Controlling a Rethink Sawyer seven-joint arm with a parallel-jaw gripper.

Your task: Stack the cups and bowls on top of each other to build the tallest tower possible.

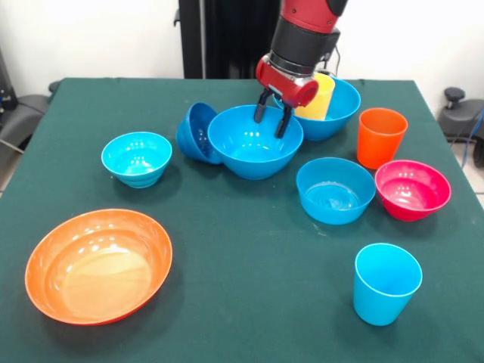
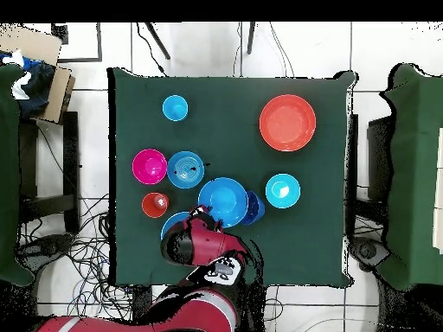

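Note:
My gripper (image 1: pixel 271 125) hangs open just inside the far rim of a large blue bowl (image 1: pixel 255 144) (image 2: pixel 223 201), with nothing between its fingers. A small dark blue bowl (image 1: pixel 197 132) (image 2: pixel 253 207) leans on its side against that bowl. Behind the gripper, a yellow cup (image 1: pixel 319 97) stands in a second large blue bowl (image 1: pixel 342 112) (image 2: pixel 176 223). Standing apart on the table are an orange cup (image 1: pixel 380 136) (image 2: pixel 155 205), a light blue cup (image 1: pixel 386 282) (image 2: pixel 175 108), a medium light blue bowl (image 1: pixel 335 189) (image 2: pixel 185 169), a magenta bowl (image 1: pixel 412 189) (image 2: pixel 150 166), a cyan bowl (image 1: pixel 137 157) (image 2: pixel 283 190) and a wide orange bowl (image 1: pixel 98 265) (image 2: pixel 287 123).
Everything stands on a dark green table (image 1: pixel 242 249). In the overhead view the arm (image 2: pixel 197 242) covers the gripper, the yellow cup and part of the second blue bowl. Cables and chairs lie around the table.

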